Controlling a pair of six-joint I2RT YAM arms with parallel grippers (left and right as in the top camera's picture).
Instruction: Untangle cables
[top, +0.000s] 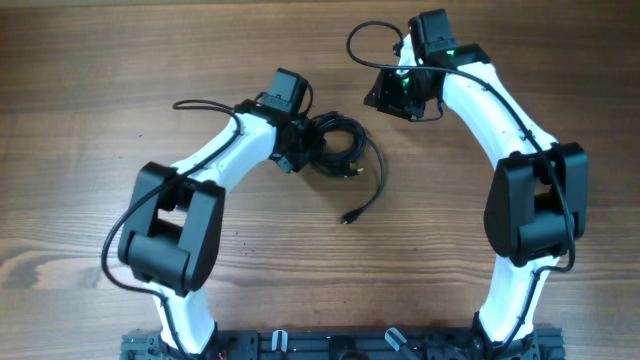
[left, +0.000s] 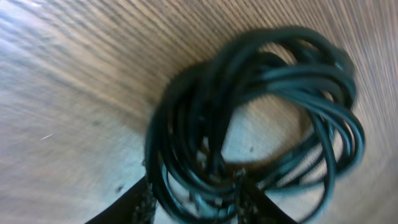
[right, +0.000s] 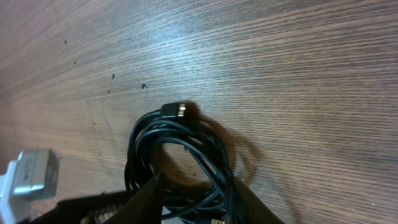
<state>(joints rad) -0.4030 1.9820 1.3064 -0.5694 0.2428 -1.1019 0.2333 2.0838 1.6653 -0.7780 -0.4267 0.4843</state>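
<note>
Left gripper (top: 296, 154) low on the table (top: 80, 60), near the middle, a little toward the far edge. Fingertips against the left rim of the black cable bundle (top: 335, 145).

Left wrist view, blurred: several strands of the bundle (left: 261, 118) between the two fingers (left: 140, 205), rest of the loops fanned away from the gripper (left: 193, 200). Jaws part-way in around those strands; cannot tell whether clamped or only flanking.

Bundle flat on the wood. One loose tail off its right side, curving toward the near edge and ending in a small plug (top: 348, 217) alone on bare table.

Right gripper (top: 398, 92) closer to the far edge, well apart from the bundle. In the right wrist view, a small cable coil (right: 180, 149) between the fingers (right: 148, 196), jaws of that gripper (right: 196, 202) part open above its lower strands. Metal-tipped plug end (right: 176, 111) at the coil's far side; coil's shadow on the wood just beside it. Pale grey block (right: 31, 177) at the left edge of that view, not identifiable.

Open room: broad bare wood toward the left edge and far-left corner; clear strip between the two arms down toward the near edge, around the loose plug; bare wood beyond the small coil. Arm bases along the near edge.
</note>
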